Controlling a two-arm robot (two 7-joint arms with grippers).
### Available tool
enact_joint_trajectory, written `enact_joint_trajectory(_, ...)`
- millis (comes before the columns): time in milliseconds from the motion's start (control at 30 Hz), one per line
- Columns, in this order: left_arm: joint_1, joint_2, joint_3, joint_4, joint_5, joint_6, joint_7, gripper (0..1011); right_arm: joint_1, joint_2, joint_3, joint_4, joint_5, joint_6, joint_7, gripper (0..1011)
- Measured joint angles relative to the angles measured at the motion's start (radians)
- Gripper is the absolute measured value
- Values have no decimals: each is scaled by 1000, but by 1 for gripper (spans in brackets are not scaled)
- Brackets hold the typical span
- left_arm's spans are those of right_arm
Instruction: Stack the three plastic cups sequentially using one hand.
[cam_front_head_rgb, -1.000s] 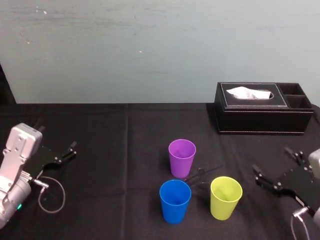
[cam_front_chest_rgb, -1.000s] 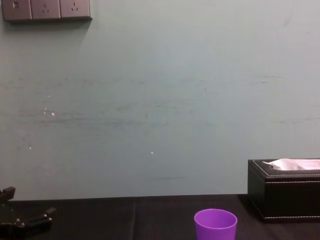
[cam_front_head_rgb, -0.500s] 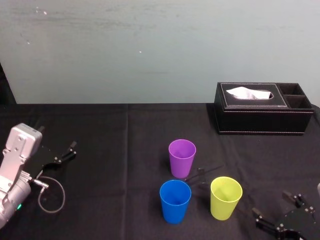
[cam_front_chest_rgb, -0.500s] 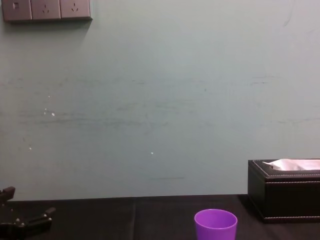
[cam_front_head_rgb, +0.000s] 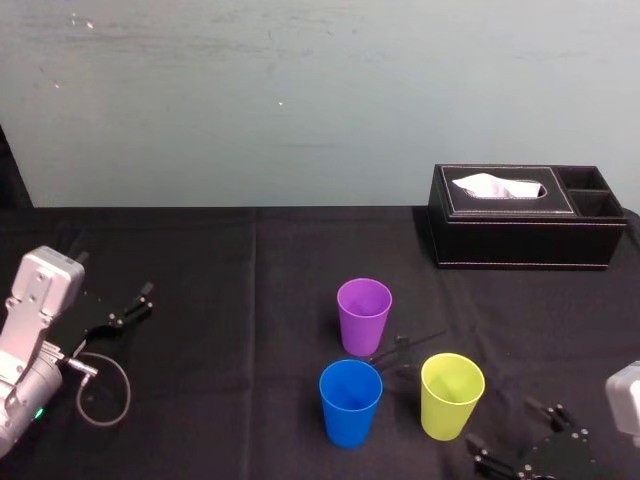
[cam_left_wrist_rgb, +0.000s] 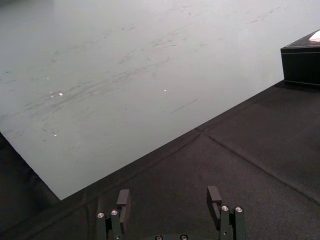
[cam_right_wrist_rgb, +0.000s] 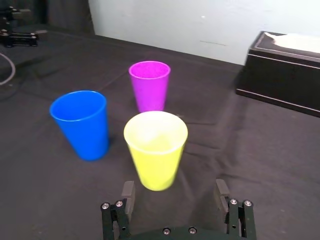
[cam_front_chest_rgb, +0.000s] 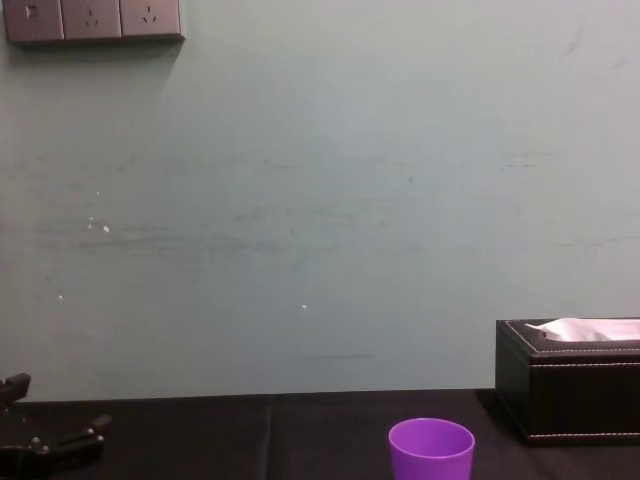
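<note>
Yellow-green cup (cam_front_head_rgb: 452, 395): we find it upright, near and right of centre, just left of and beyond our right gripper (cam_front_head_rgb: 501, 422), whose jaws stand apart facing it; left gripper (cam_front_head_rgb: 128, 308) parked at left, jaws apart.

We've got a scuffed pale teal wall (cam_front_head_rgb: 300, 100) right behind the black tissue box (cam_front_head_rgb: 520, 215). The box sits on a black-draped table (cam_front_head_rgb: 250, 270), with wall sockets (cam_front_chest_rgb: 92, 18) way up left of it.

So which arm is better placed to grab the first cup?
Right. The right end effector, open, faces the yellow-green cup close by; the left end effector rests far to the left.
</note>
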Motion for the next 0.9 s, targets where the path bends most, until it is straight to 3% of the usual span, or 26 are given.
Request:
enact_joint_trajectory(367,0,0,0,0,0,0,0,1000,58,-74,-46,21,-52,40,8,1003)
enact_joint_trajectory(900,0,0,0,0,0,0,0,1000,123,-143,-60,44,-107,126,-1,1003)
